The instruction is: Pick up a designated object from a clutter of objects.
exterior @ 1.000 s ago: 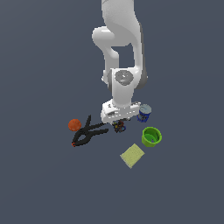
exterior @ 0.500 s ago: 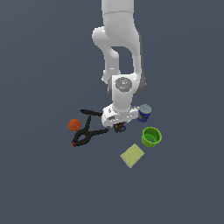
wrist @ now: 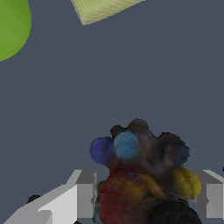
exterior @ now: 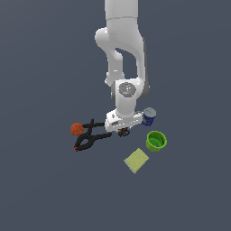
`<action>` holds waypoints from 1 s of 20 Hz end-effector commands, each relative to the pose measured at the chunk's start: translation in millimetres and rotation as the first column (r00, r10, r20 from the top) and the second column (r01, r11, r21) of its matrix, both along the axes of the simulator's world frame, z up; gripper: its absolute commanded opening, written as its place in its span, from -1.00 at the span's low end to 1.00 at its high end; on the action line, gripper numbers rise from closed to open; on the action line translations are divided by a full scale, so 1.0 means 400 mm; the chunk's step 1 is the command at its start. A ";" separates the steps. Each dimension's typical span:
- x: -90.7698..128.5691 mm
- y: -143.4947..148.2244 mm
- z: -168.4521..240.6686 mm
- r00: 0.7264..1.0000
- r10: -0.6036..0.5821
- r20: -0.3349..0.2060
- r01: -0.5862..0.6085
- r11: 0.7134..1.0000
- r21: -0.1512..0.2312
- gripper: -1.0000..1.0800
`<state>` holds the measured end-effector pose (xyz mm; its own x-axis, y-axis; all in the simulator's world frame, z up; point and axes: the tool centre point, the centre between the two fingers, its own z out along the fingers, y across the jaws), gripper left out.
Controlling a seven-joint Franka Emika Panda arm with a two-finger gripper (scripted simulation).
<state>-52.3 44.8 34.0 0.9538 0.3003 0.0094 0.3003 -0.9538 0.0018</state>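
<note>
since the earlier pictures the arm's wrist has sunk lower over the clutter, and the gripper (exterior: pixel 123 131) now sits right down at the small dark cluster (exterior: pixel 122 132); the things on the floor lie where they were, save the black clamp, which has shifted. in the wrist view the two pale fingers (wrist: pixel 83 192) stand on either side of the cluster (wrist: pixel 142 175), a lumpy dark mass with red, blue and yellow blobs. the jaws are narrowed about it, close against its flanks, but whether they actually press on it i cannot tell.

in the exterior view the cluster lies just under the hand, between the black clamp (exterior: pixel 90 137) on the exterior view's left and the green cup (exterior: pixel 156 140) on the exterior view's right. the pale yellow sponge (exterior: pixel 136 160) lies near the cup, nearer the camera and apart from the cluster. beyond the clamp's far end sits the orange ball (exterior: pixel 76 129), just beside it. the blue-white can (exterior: pixel 149 116) stands behind the cup, close to the wrist. behind all of it the white arm (exterior: pixel 124 54) rises from the dark grey floor (exterior: pixel 45 189).
</note>
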 end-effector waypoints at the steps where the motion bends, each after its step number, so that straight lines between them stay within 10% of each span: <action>1: -0.008 -0.002 -0.011 1.000 0.000 -0.010 0.000 1.000 -0.001 -1.00; 20: 0.005 -0.021 0.100 1.000 0.001 -0.001 -0.001 1.000 0.000 -1.00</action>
<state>-51.4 38.4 65.2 0.9535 0.3013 0.0069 0.3013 -0.9535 0.0014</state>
